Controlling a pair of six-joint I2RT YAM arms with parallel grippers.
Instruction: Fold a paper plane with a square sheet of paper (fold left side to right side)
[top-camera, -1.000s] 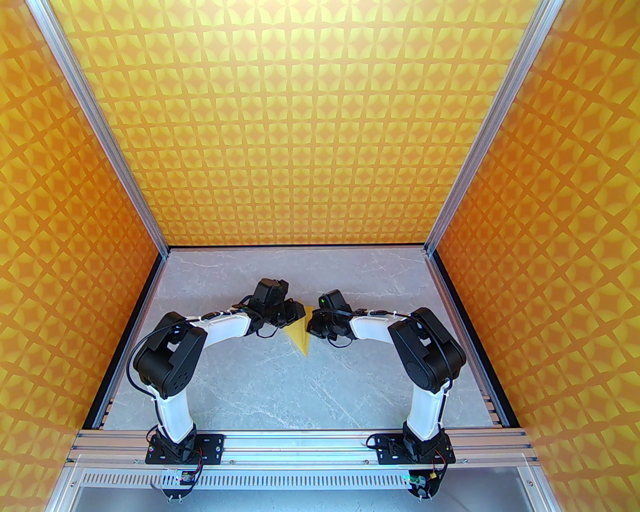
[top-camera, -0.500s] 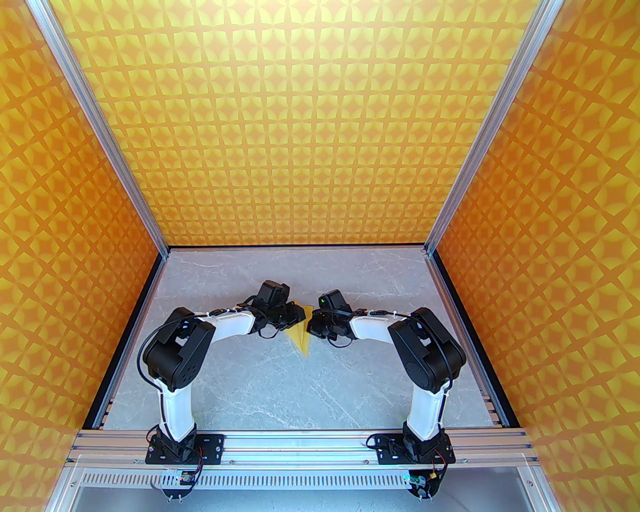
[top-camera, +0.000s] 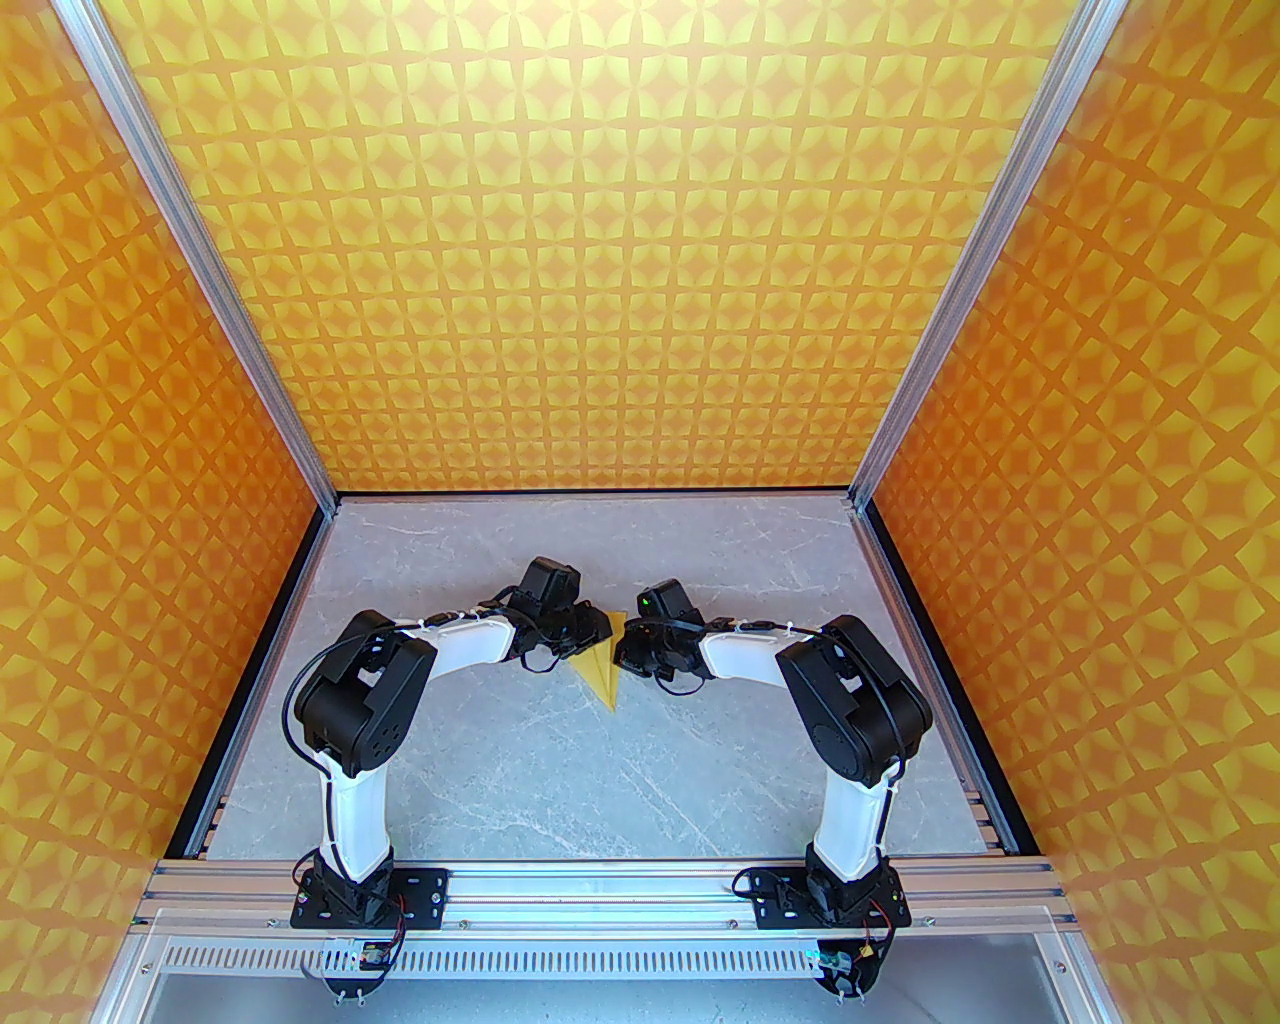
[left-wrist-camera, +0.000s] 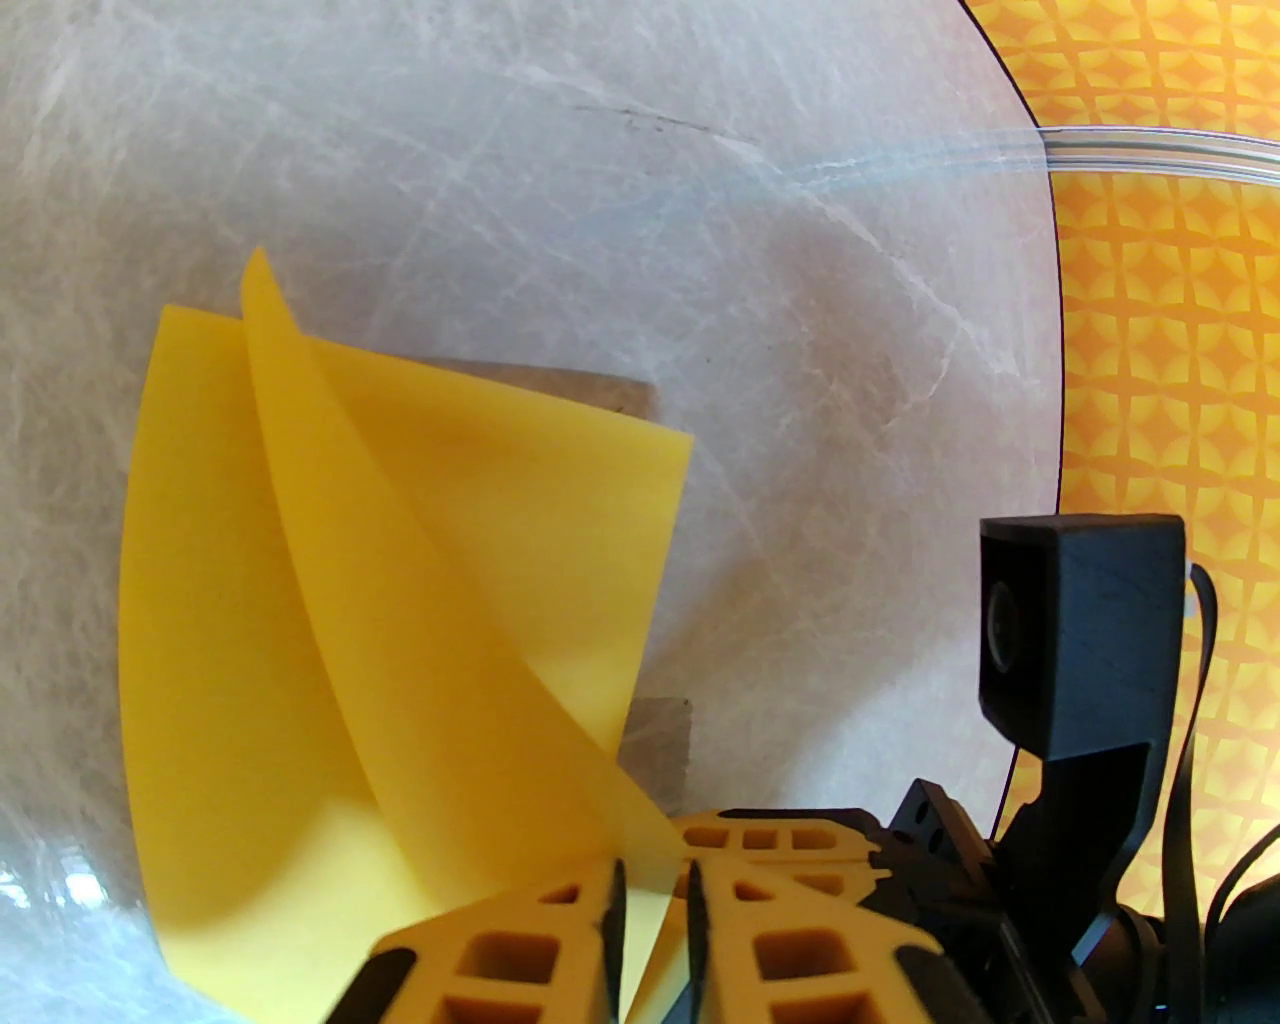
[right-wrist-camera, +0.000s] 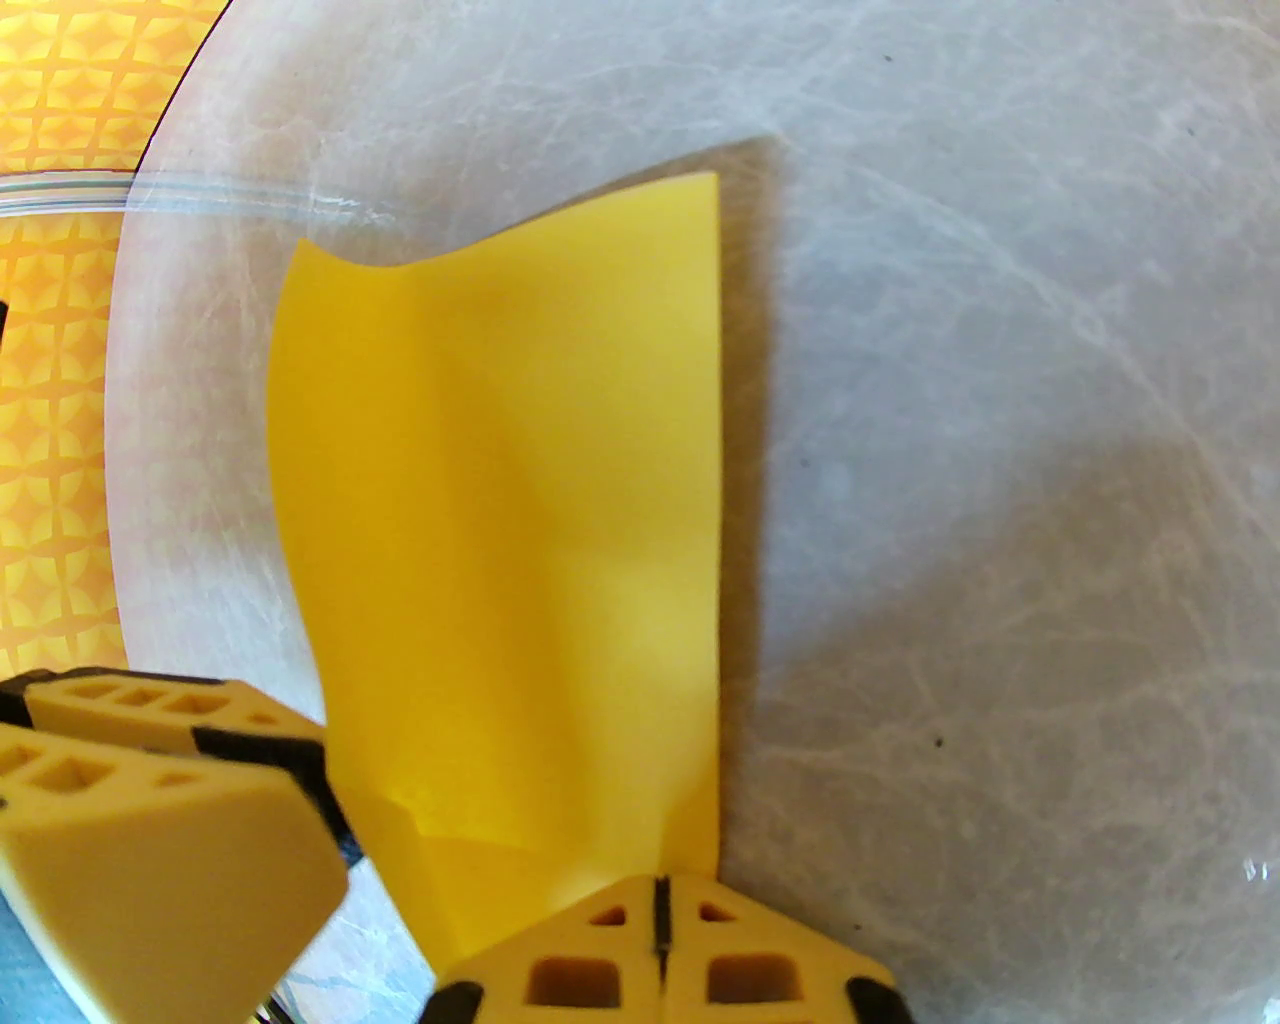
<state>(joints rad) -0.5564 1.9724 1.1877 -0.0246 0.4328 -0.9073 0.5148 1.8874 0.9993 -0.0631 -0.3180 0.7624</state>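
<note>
The square sheet of paper (top-camera: 598, 672), plain yellow and folded into a pointed paper plane shape, lies mid-table with its tip toward the arms. Both grippers meet at its far end. My left gripper (top-camera: 606, 626) is slightly open around a lifted flap; in the left wrist view that flap of the sheet (left-wrist-camera: 400, 560) runs into the narrow gap of the left gripper (left-wrist-camera: 650, 890). My right gripper (top-camera: 626, 634) is shut on the sheet's edge. The right wrist view has the sheet (right-wrist-camera: 520, 500) curling up from the right gripper (right-wrist-camera: 660, 925), with the left fingers (right-wrist-camera: 150, 800) beside it.
The grey marble tabletop (top-camera: 560, 780) is bordered by orange star-patterned walls (top-camera: 620, 250) at the back and both sides, with aluminium posts (top-camera: 300, 440) at the corners. An aluminium rail (top-camera: 600, 885) carries the arm bases at the near edge.
The left arm's elbow has swung to the right and its wrist has shifted slightly right. The right arm has stayed still and the paper has barely moved.
</note>
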